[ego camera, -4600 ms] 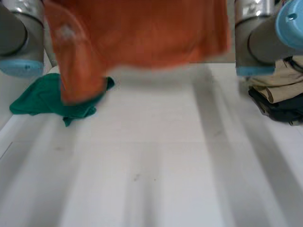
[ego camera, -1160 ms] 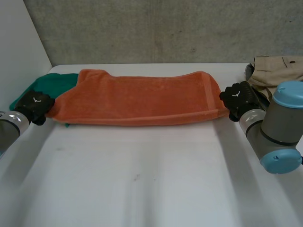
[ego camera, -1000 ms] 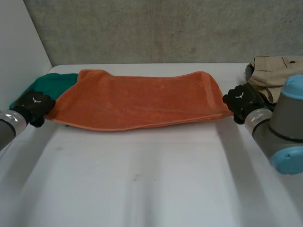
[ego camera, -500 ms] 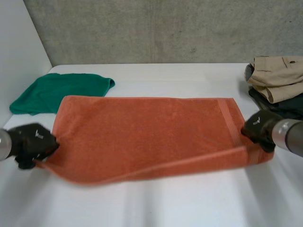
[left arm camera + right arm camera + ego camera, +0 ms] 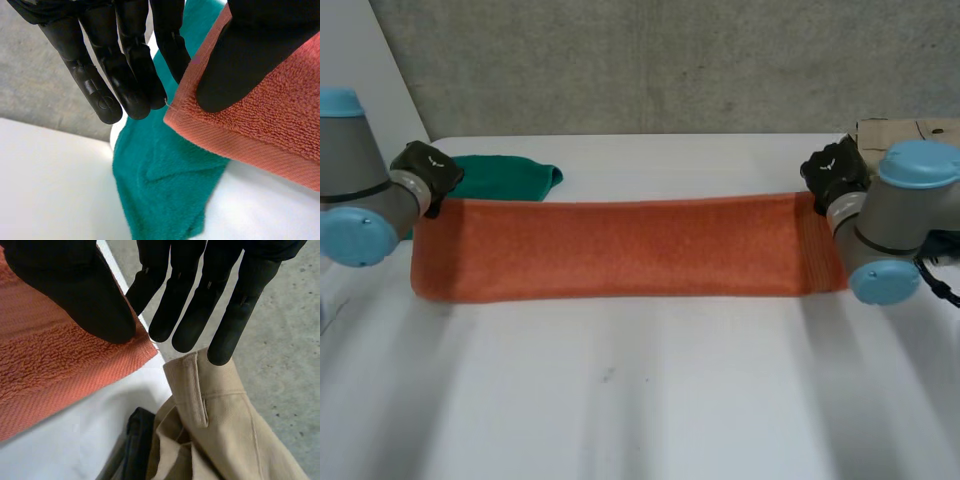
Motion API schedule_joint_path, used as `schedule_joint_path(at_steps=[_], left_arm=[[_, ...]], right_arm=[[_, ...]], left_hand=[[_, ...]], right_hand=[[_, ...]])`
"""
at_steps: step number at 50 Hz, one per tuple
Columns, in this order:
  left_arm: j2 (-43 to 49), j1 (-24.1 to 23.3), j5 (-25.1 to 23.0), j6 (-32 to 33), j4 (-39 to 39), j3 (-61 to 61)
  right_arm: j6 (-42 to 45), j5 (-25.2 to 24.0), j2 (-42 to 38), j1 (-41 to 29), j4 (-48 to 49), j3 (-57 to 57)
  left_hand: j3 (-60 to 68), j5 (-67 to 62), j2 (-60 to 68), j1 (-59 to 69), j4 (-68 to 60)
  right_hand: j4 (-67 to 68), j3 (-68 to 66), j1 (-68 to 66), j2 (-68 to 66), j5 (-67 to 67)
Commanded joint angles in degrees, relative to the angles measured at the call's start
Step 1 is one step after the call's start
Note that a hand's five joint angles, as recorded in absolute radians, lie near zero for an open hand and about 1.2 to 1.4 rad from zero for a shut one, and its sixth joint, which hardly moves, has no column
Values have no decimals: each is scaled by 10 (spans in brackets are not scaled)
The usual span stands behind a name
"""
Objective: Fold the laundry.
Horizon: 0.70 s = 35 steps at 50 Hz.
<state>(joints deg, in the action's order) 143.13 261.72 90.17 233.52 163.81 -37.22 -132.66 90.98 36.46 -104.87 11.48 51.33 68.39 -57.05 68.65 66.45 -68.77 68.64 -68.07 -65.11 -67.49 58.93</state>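
Observation:
An orange towel [image 5: 620,250] lies folded over as a long, taut band between my two hands on the far half of the white table [image 5: 640,400]. My left hand [image 5: 425,170] holds its upper left corner; in the left wrist view the thumb [image 5: 250,55] pinches the towel's hemmed corner [image 5: 270,130] against the straight fingers [image 5: 125,65]. My right hand [image 5: 832,172] holds the upper right corner; in the right wrist view its thumb [image 5: 75,290] presses the towel [image 5: 50,370] against the fingers [image 5: 200,300].
A green cloth [image 5: 505,178] lies crumpled at the back left, just behind and below my left hand, also under the towel corner [image 5: 160,185]. Beige clothing [image 5: 910,130] [image 5: 215,430] on a dark garment [image 5: 137,440] sits at the back right. A grey wall stands behind the table.
Both hands have come down and moved back from the table's near part, taking the towel's corners along. The towel, half spread before, now lies folded over as a narrow, straight band.

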Motion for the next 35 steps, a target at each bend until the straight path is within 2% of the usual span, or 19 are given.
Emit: schedule_joint_path(at_steps=[1, 9, 23, 24, 25, 26, 28, 35], left_arm=[[62, -16, 11, 3, 12, 78], [105, -23, 2, -4, 65, 122], [139, -33, 2, -20, 77, 146], [139, -35, 3, -22, 82, 145], [137, -38, 4, -25, 90, 138], [135, -40, 6, -26, 94, 132], [124, -44, 12, -31, 106, 116], [73, -35, 25, -45, 151, 39]], right_arm=[[4, 3, -71, -10, 24, -85], [19, 8, -151, -12, 42, -182], [26, 3, -211, -7, 75, -236], [27, 2, -213, -9, 80, -236], [28, 5, -216, -10, 90, -235], [28, 2, -218, -10, 92, -234], [37, 3, -221, -12, 97, -231], [28, 11, -194, -8, 102, -195]], left_hand=[[116, -129, 114, 136, -112], [116, -129, 114, 136, -112], [116, -129, 114, 136, -112], [21, -35, 19, 41, -18], [-269, 256, -272, -250, 273], [-392, 379, -395, -373, 396], [-584, 571, -586, -564, 588], [-584, 571, -586, -564, 588]], right_hand=[[114, -119, -149, -125, 111], [114, -119, -149, -125, 111], [112, -117, -147, -123, 109], [-103, 97, 68, 92, -106], [-533, 528, 498, 522, -536], [-586, 581, 551, 575, -589], [-586, 581, 551, 575, -589], [-586, 581, 551, 575, -589]])
